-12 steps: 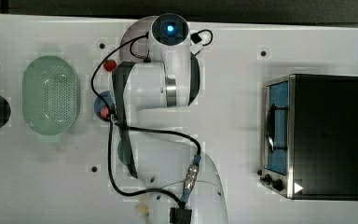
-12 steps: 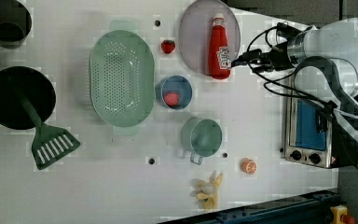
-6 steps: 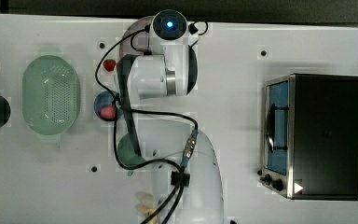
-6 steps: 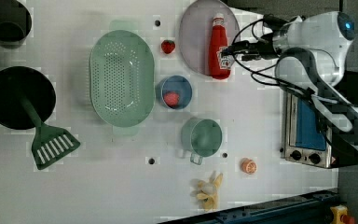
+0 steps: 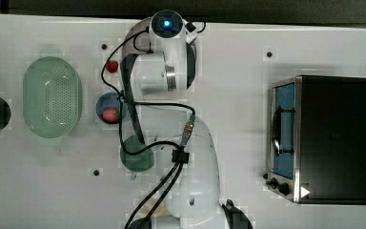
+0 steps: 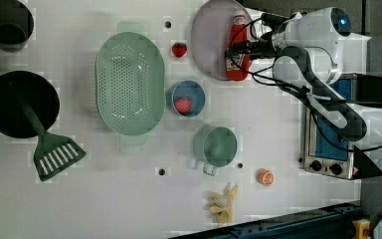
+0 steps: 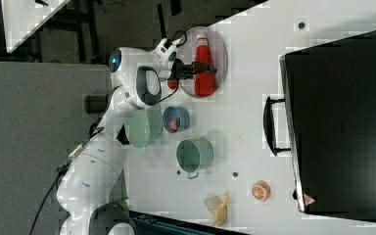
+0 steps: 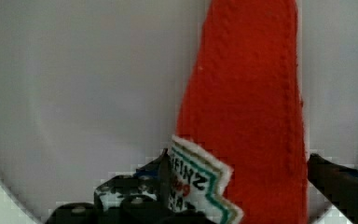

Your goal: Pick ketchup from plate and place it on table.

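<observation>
A: What is changing here?

B: The arm is reaching further out than a second ago; the gripper [image 6: 236, 48], then short of the ketchup bottle [image 6: 238, 50], is now straddling it on the plate [image 6: 206, 45] at the left view's top; its fingers [image 8: 340, 184] are standing wide, one on each side of the red body, not yet pinching; by my judgement, closing comes next.

A: Is any writing showing?

B: The white label [image 8: 198, 186] is reading "Heinz", seen slightly tilted; the table [image 6: 129, 199] is awaiting the bottle.
</observation>
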